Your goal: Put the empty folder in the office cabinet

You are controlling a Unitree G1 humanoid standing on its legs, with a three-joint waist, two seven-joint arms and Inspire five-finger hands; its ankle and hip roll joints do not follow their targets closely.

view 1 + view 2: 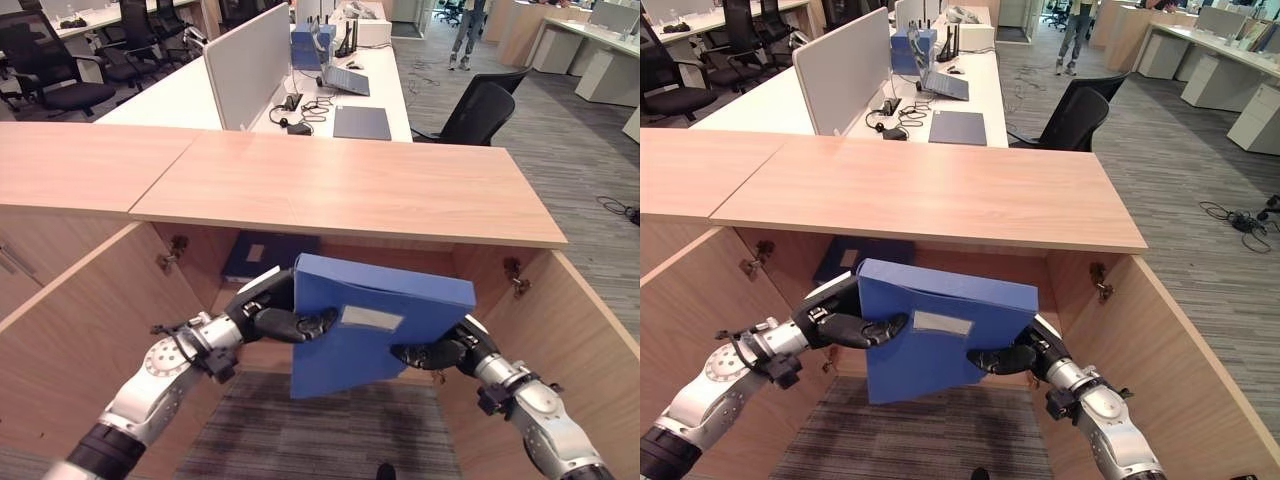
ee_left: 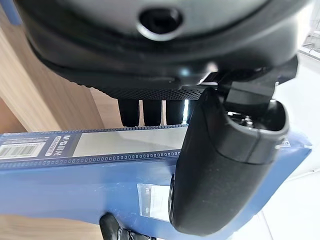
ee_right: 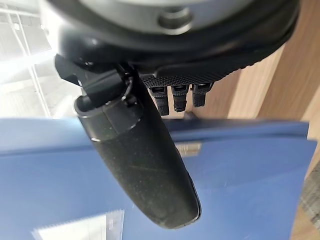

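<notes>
The blue folder (image 1: pixel 370 325) is being held in the air by the left hand, in front of the open office cabinet (image 1: pixel 540 330), so I judge the task as roughly half done: the folder is lifted and brought to the opening, but it is not yet inside. What is left is to push it in past the doors and to set it down, probably near the dark blue folder (image 1: pixel 262 256) which is lying deeper in the cabinet.

The left hand (image 1: pixel 272 312) is gripping one side edge of the folder: its thumb (image 2: pixel 220 170) is pressing on the front face and its fingers (image 2: pixel 145 111) are curling behind the spine. The right hand (image 1: pixel 1025 352) is still open at the opposite side, thumb (image 3: pixel 145 165) on the front face, fingers (image 3: pixel 179 97) behind.

Between the two thumbs the folder is standing almost upright, a little tilted. Its long axis is running from one hand to the other, its plain narrow edge is turning upward and its labelled broad face toward the robot.
</notes>
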